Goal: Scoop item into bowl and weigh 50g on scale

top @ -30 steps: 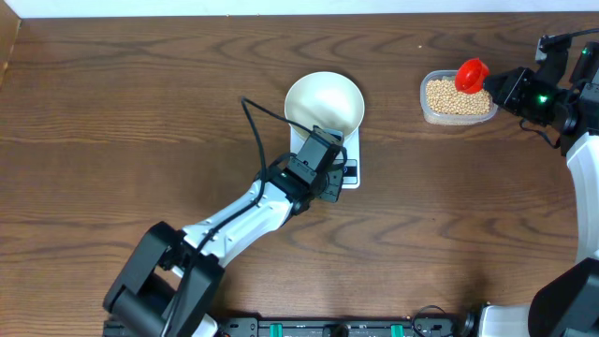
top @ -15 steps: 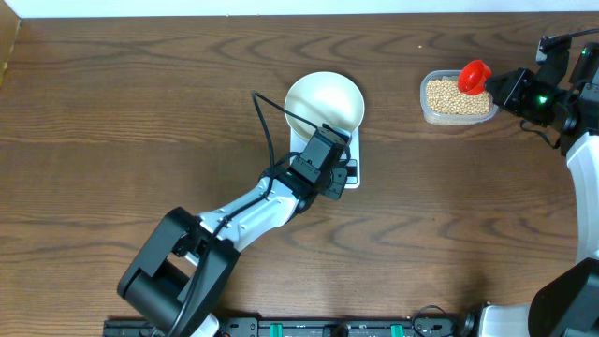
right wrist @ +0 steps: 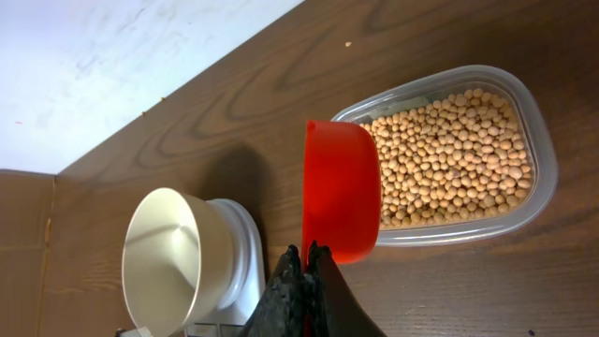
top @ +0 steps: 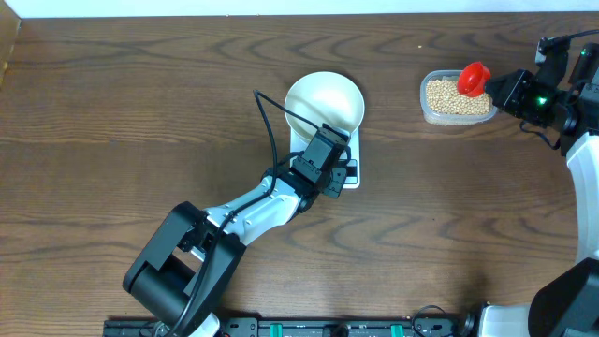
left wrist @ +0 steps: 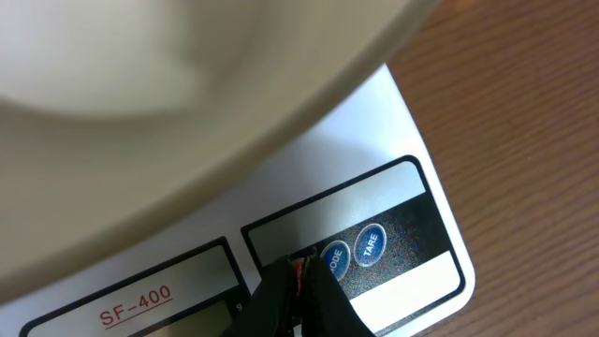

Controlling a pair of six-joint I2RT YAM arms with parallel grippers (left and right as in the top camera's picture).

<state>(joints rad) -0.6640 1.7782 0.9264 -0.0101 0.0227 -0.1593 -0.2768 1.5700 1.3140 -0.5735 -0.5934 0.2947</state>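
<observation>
The white bowl [top: 323, 101] stands empty on the white scale [top: 355, 142]. My left gripper [top: 343, 170] is shut, its tips low over the scale's front panel. In the left wrist view the tips [left wrist: 304, 271] sit just left of the MODE button [left wrist: 334, 255], with the bowl's rim [left wrist: 309, 89] above. My right gripper [top: 496, 86] is shut on the handle of a red scoop [top: 472, 75]. It holds the scoop on edge over the clear tub of beige beans [top: 457, 98]. The scoop [right wrist: 342, 192], beans [right wrist: 449, 159] and bowl [right wrist: 178, 257] show in the right wrist view.
The clear tub [right wrist: 547, 178] stands at the back right, near the table's far edge. The dark wooden table [top: 140, 112] runs wide to the left and front. A black cable [top: 267, 122] arcs over my left arm beside the bowl.
My left arm has shifted slightly right and forward, bringing its tips over the scale's panel, then held still. My right gripper and the scoop have not moved.
</observation>
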